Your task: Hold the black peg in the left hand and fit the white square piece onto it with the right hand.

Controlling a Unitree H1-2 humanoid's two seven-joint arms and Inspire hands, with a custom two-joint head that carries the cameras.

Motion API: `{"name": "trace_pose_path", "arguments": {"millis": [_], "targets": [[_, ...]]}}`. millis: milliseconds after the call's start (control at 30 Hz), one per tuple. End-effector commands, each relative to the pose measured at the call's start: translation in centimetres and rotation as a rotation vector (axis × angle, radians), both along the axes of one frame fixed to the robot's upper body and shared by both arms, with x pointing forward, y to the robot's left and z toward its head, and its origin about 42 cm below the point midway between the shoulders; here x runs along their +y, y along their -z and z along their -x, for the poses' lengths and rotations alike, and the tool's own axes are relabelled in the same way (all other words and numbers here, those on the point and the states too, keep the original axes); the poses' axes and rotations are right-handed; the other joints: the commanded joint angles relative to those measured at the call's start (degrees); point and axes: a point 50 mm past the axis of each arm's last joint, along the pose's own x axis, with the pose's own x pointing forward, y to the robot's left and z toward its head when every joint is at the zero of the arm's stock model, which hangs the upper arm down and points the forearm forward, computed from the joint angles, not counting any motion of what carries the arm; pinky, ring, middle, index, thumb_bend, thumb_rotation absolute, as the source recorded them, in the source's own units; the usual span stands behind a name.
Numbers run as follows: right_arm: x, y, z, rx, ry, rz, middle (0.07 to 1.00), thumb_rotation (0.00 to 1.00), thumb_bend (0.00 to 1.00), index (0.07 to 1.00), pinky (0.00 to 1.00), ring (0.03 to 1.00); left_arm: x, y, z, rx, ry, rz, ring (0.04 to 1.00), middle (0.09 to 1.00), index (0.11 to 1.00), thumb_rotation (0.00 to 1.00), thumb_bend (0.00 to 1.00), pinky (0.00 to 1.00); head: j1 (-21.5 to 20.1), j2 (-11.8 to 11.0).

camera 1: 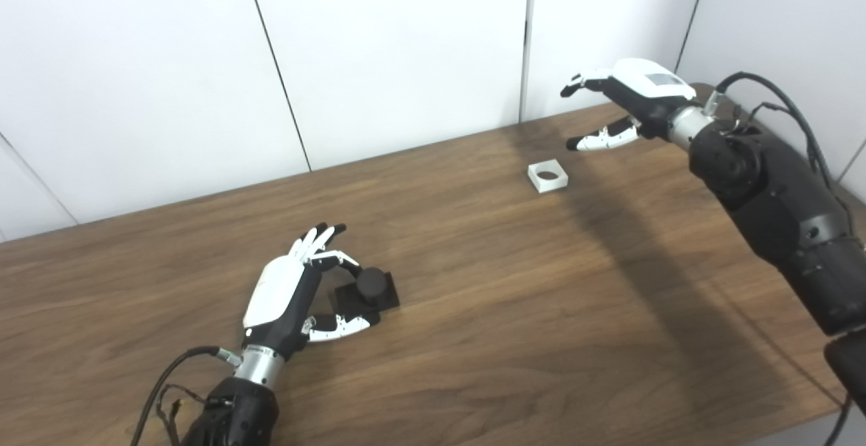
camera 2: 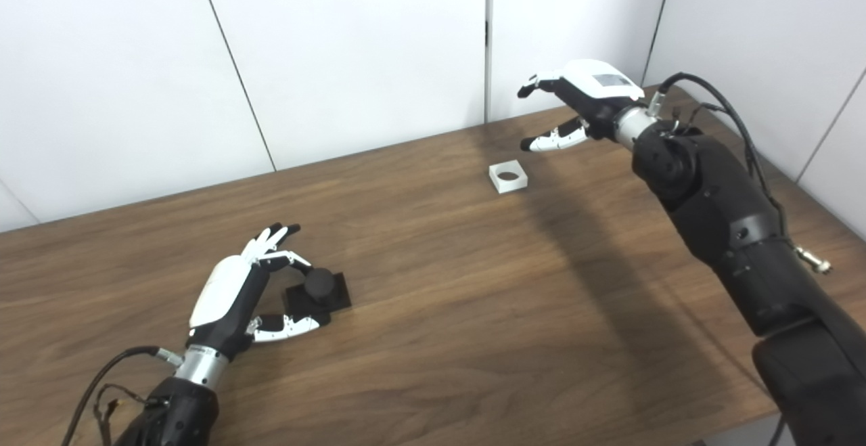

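The black peg [camera 1: 369,288], a round post on a square black base, is held in my left hand just above the wooden table [camera 1: 473,310] at the near left. My left hand [camera 1: 298,294] lies around its left side with fingers and thumb spread on either side of it, partly closed, gripping it. The white square piece [camera 1: 548,176] with a round hole lies flat at the far right. My right hand [camera 1: 626,104] hovers above and to the right of it, open, fingers spread and holding nothing.
White wall panels [camera 1: 392,47] stand right behind the table's far edge. The table's near edge [camera 1: 778,426] runs along the bottom right. My right forearm [camera 1: 778,202] reaches over the table's right side, and loose cables hang from both wrists.
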Motion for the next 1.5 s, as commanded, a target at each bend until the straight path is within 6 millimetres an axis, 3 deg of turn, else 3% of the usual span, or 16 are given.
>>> {"name": "trace_pose_path", "arguments": {"millis": [0,67,133,600,1100,1467], "targets": [[0.3,-3.3,-0.7,-0.086,-0.02,0.015,0.909,0.47,0.59,0.818,0.85,0.928,2.3,1.1,0.0,0.044,-0.047,-0.109,1.0,0.947,0.529,0.13,0.57,0.99,0.02,0.17],[0.3,-3.2,-0.8,-0.083,-0.031,0.019,0.906,0.47,0.6,0.814,0.84,0.924,2.4,1.1,0.0,0.044,-0.047,-0.109,1.0,0.947,0.623,0.24,0.74,0.99,0.04,0.2],[0.3,-3.2,-0.8,-0.076,-0.033,0.024,0.906,0.46,0.61,0.811,0.84,0.922,2.4,1.1,-0.1,0.046,-0.047,-0.115,1.0,0.948,0.651,0.28,0.78,0.99,0.11,0.26],[0.3,-3.1,-0.8,-0.049,-0.053,0.056,0.906,0.47,0.6,0.808,0.85,0.915,2.5,1.1,-0.1,0.057,-0.052,-0.112,1.0,0.948,0.624,0.28,0.81,1.0,0.48,0.8],[0.5,-3.0,-1.5,0.066,-0.104,0.143,0.923,0.51,0.75,0.787,0.88,0.933,2.7,1.2,-0.1,0.062,-0.051,-0.119,1.0,0.95,0.618,0.29,0.8,1.0,0.41,0.51],[1.0,-2.0,-2.6,0.12,-0.091,0.151,0.926,0.51,0.74,0.81,0.89,0.94,2.9,1.2,0.1,0.065,-0.052,-0.12,1.0,0.951,0.621,0.29,0.8,1.0,0.67,0.42]]}}
